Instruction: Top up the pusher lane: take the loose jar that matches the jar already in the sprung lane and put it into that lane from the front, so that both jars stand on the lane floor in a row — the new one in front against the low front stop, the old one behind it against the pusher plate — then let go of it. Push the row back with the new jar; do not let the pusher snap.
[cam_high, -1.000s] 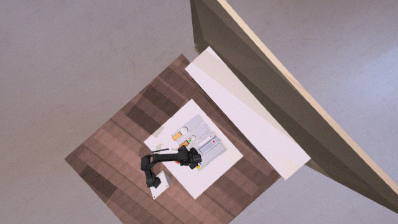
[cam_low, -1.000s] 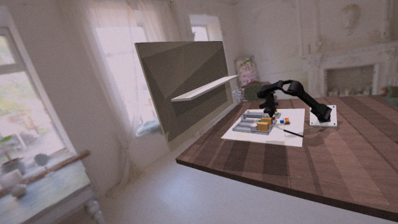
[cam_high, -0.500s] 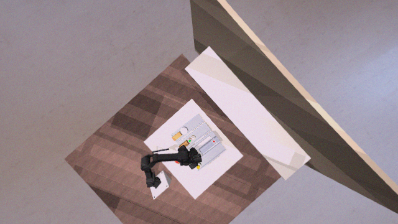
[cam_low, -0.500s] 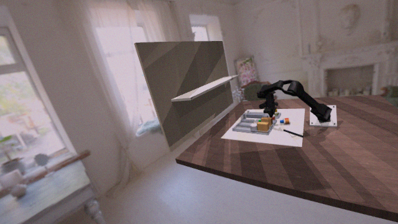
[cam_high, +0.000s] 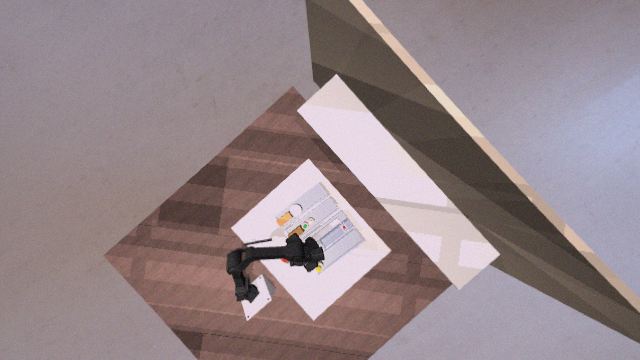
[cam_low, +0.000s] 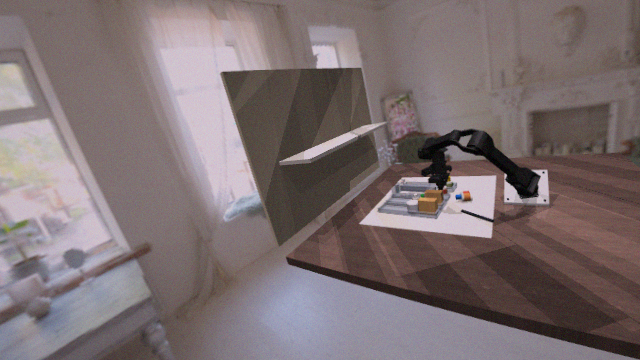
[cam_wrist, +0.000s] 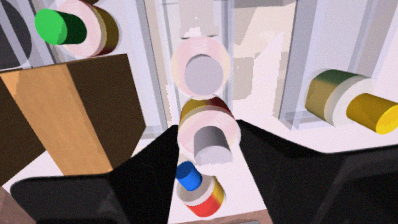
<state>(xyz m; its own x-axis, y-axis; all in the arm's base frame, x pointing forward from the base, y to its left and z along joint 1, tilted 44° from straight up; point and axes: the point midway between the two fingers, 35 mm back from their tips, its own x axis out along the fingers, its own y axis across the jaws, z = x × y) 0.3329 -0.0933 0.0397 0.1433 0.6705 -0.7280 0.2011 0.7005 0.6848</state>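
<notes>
My gripper (cam_wrist: 207, 127) (cam_high: 315, 256) (cam_low: 440, 185) is shut on a jar with a pale top, a grey cap and a yellow and dark red body (cam_wrist: 209, 131). The held jar is at the front end of the sprung lane (cam_wrist: 231, 30) (cam_high: 336, 237). A like jar with a grey cap (cam_wrist: 203, 74) stands in the lane just behind it. In the wrist view the two jars overlap; whether they touch, and how high the held jar's base is, I cannot tell. The pusher plate is mostly hidden behind the lane jar.
A blue-capped jar (cam_wrist: 204, 196) (cam_low: 463, 196) lies in front of the lanes. A yellow-capped jar (cam_wrist: 334, 100) (cam_high: 319, 268) is to the right. A green-capped jar (cam_wrist: 90, 30) and brown boxes (cam_wrist: 85, 120) (cam_low: 427, 205) are to the left. A black rod (cam_low: 477, 216) lies on the white mat (cam_low: 475, 230).
</notes>
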